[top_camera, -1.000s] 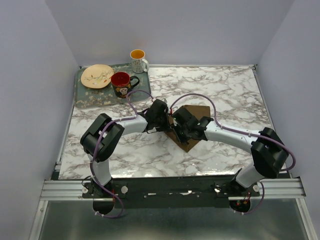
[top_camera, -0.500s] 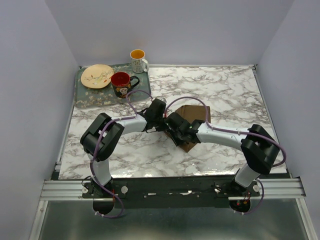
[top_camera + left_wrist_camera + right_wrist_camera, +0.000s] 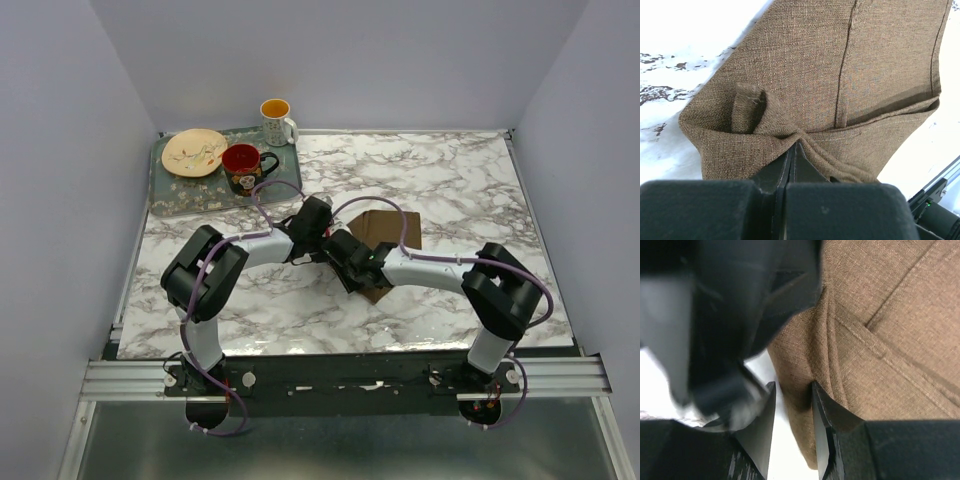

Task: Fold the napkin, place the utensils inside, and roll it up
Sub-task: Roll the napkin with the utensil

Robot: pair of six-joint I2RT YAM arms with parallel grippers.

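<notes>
Cloth is bunched between the fingertips of the left claw (image 3: 791, 150), which is pressed together on a raised pleat of the napkin (image 3: 850, 70). A small curled loop of fabric stands just to the left of that pinch. Beyond it the brown weave spreads flat, with a hemmed layer doubled over on the right.

The right claw (image 3: 792, 400) is narrowly spread. White desk (image 3: 785, 450) shows in the gap, and the napkin's edge runs along the inner face of its right-hand finger. Nothing looks clamped there. The dark blur above and to its left is probably the other arm.

I'd judge the napkin light, limp and a little grippy from its coarse weave. It will sag and crease wherever it is lifted, so it is best taken at a hem or corner where the layers are doubled. Both claws should move together so the fold doesn't drag open.

From overhead the two claws meet at the near-left corner of the napkin (image 3: 388, 228), which lies on the marble desk, mostly beyond and to the right of them. That view alone shows the tray (image 3: 200, 197) with a plate (image 3: 194, 151) and red mug (image 3: 243, 160), well off to the far left. Only the wrist views show the pinch and the layering. I can't find the spoon in any view.
</notes>
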